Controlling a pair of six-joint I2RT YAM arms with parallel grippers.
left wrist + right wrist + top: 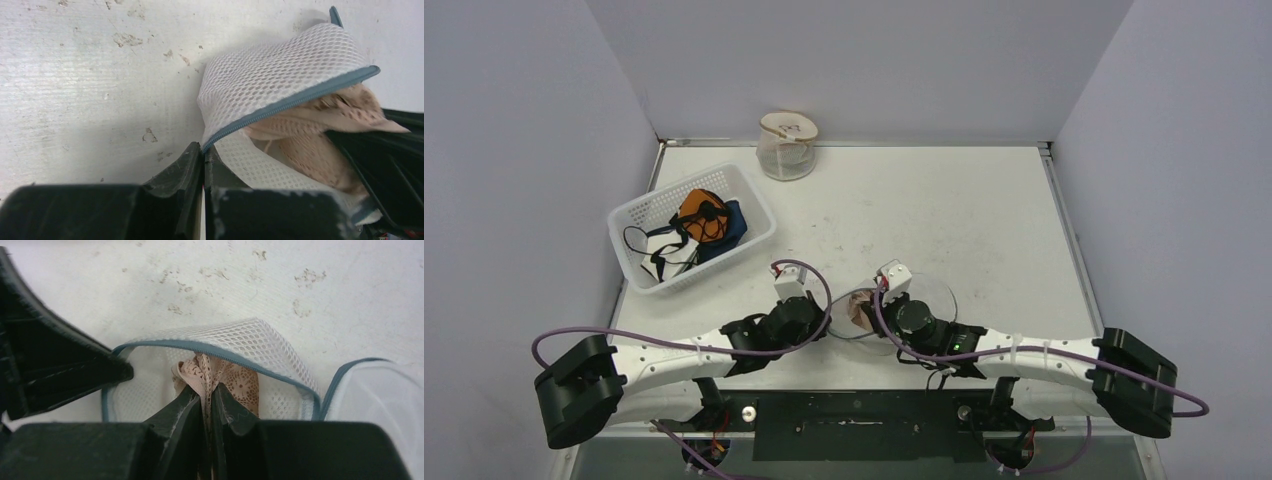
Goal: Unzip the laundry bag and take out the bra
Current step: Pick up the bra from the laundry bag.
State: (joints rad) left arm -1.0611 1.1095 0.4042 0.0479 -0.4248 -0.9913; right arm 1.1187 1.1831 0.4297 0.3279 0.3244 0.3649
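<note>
The white mesh laundry bag with a blue-grey zipper lies open on the table between the two arms. My left gripper is shut on the bag's zipper edge at its corner. A beige lace bra sits in the bag's mouth, also seen in the left wrist view as beige lace. My right gripper reaches into the opening and is shut on a fold of the bra. In the top view both grippers meet over the bag, left and right.
A white plastic basket with orange, blue and black clothing stands at the left. A round mesh bag with a beige top stands at the back by the wall. The table top is white and scuffed. Walls close in on three sides.
</note>
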